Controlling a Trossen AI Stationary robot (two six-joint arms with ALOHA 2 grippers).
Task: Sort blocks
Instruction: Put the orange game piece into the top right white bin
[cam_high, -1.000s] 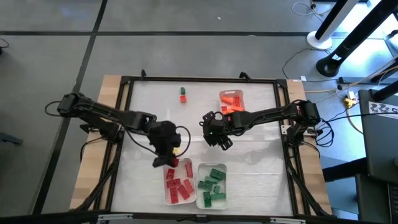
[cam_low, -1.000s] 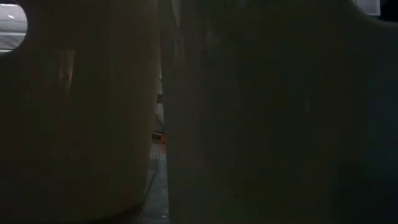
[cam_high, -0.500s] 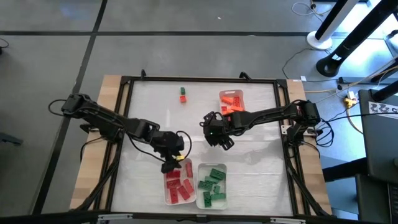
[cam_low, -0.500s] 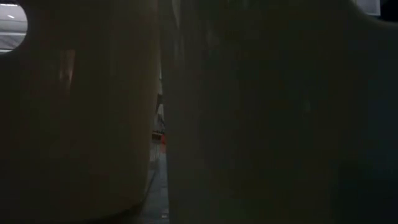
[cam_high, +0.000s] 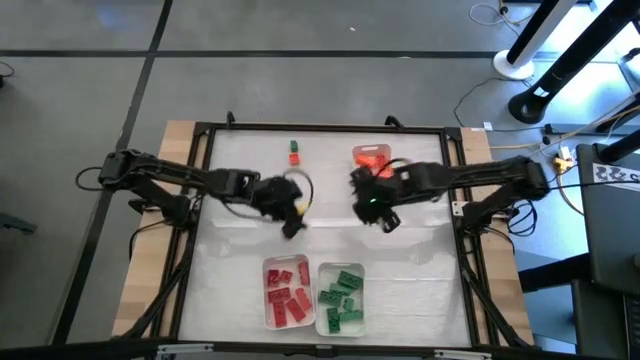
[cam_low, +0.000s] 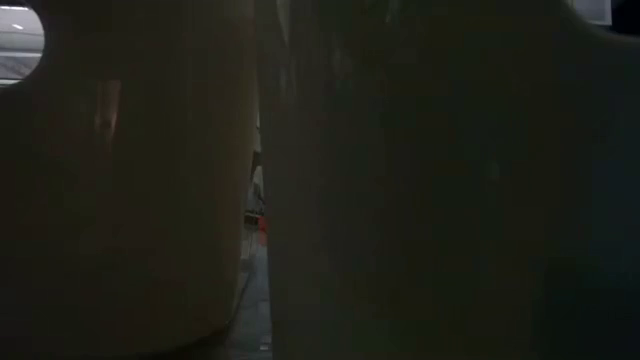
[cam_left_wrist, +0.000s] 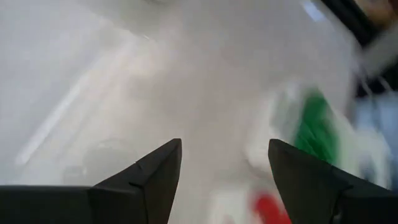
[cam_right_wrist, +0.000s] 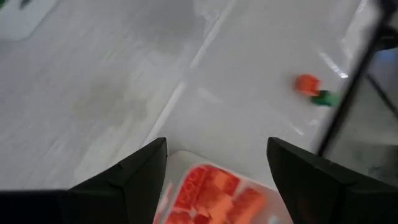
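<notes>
Over the middle of the white counter (cam_high: 400, 260), left hand (cam_high: 291, 214) is released, fingers (cam_left_wrist: 152, 174) apart w/ nothing between. Right hand (cam_high: 378, 208) is also released, just beside the tray of orange blocks (cam_high: 371, 158). Red blocks (cam_high: 287, 296) and green blocks (cam_high: 340, 298) lie in two trays at the near edge. One orange and green pair (cam_high: 294, 152) stands alone at the far side.

Two trays sit side by side at the table's (cam_high: 230, 250) near edge, the left tray (cam_high: 286, 293) and right tray (cam_high: 341, 297) each full of blocks. A third tray (cam_high: 372, 158) lies far right, partly under the right gripper (cam_high: 376, 208). Two loose blocks (cam_high: 294, 151) touch near the far edge. The left gripper (cam_high: 291, 212) hangs mid-table, left of the right gripper.
</notes>
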